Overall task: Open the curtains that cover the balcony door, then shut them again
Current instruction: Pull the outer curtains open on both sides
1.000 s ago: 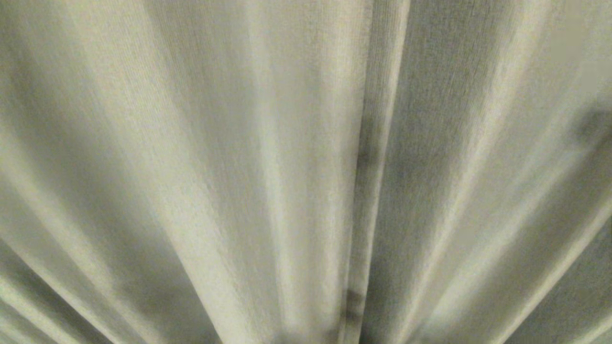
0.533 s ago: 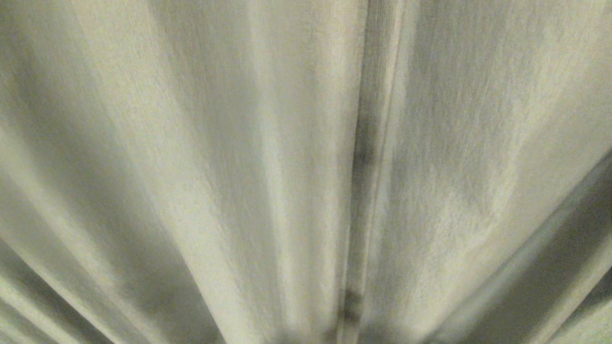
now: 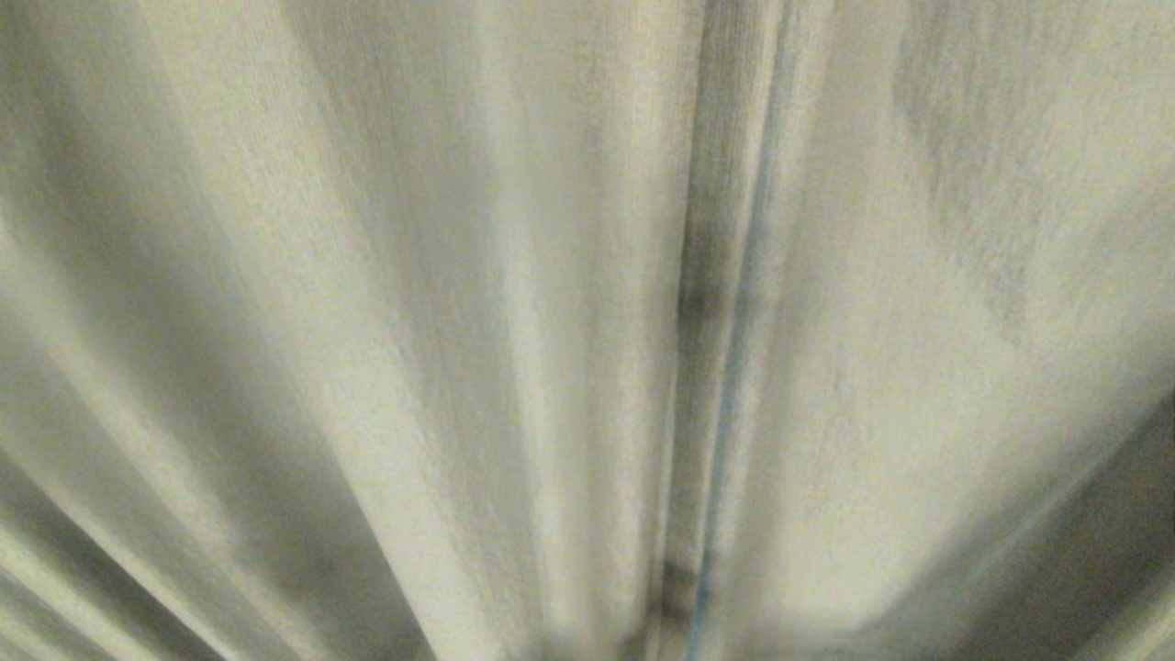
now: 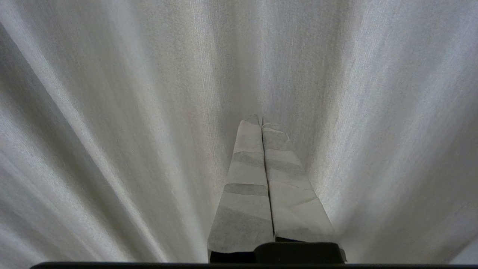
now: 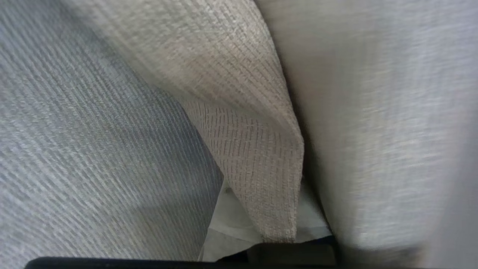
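**Beige-grey cloth bulging beside the seam**

Woven beige-grey, the thick pleated curtains point(image 3: 367, 349) fill the whole head view, hanging shut, with a dark vertical seam point(image 3: 702, 303) where two panels meet. Against the picture of a second ago, the panel just right of that seam has swollen and lightened, its dark folds pushed toward the lower right corner, and a thin bluish line now runs down beside the seam. I judge that the right arm is pressing or dragging this panel aside, so the opening step is only beginning; the balcony door is hidden behind the cloth.

In the right wrist view a hemmed edge of the coarse cloth point(image 5: 257, 157) drapes over the tape-wrapped right claw point(image 5: 261, 228), whose fingers are closed; whether they pinch the fabric I cannot tell. Left of the seam the folds look unchanged. The left claw point(image 4: 262, 121), also tape-wrapped, is closed on nothing, its tip close to the curtain.

Counted: two panels meeting at one seam, two claws.
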Controlling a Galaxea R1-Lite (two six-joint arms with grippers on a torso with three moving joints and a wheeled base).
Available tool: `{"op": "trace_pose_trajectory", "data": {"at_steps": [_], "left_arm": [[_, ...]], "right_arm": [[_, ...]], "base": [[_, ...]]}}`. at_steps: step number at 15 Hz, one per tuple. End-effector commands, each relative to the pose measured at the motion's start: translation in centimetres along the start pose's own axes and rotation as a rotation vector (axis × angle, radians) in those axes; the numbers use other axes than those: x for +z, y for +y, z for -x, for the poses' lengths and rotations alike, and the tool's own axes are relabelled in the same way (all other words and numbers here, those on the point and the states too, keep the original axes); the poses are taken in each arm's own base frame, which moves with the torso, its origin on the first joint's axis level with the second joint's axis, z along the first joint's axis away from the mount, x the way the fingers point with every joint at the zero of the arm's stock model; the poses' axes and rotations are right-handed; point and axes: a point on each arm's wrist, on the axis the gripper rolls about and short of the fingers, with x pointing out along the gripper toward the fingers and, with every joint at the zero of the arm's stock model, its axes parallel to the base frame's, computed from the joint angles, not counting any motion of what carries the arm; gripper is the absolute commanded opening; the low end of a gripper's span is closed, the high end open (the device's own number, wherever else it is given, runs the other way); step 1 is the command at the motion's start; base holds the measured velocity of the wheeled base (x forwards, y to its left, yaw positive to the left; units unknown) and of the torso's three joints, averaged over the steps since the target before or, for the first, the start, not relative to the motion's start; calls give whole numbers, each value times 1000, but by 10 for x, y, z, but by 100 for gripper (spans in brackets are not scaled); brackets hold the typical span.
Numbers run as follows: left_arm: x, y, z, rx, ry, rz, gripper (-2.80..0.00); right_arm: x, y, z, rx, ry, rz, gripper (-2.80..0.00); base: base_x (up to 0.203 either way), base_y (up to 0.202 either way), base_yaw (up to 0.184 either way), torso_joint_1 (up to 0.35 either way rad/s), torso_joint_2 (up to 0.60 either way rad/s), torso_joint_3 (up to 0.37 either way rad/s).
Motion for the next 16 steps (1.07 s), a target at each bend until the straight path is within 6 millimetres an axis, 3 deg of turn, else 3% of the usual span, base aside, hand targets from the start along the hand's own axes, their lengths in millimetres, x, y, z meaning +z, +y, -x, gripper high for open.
{"op": "trace_pose_trajectory", "data": {"at_steps": [1, 16], "left_arm": [[0, 0, 0, 1, -1, 0, -280], [0, 0, 0, 1, -1, 0, -280]], "right_arm": [[-5, -13, -7, -60, 9, 16, -280], [-31, -119, -82, -338, 26, -31, -280]], "base": [[0, 0, 0, 0, 0, 0], [0, 0, 0, 0, 0, 0]]}}
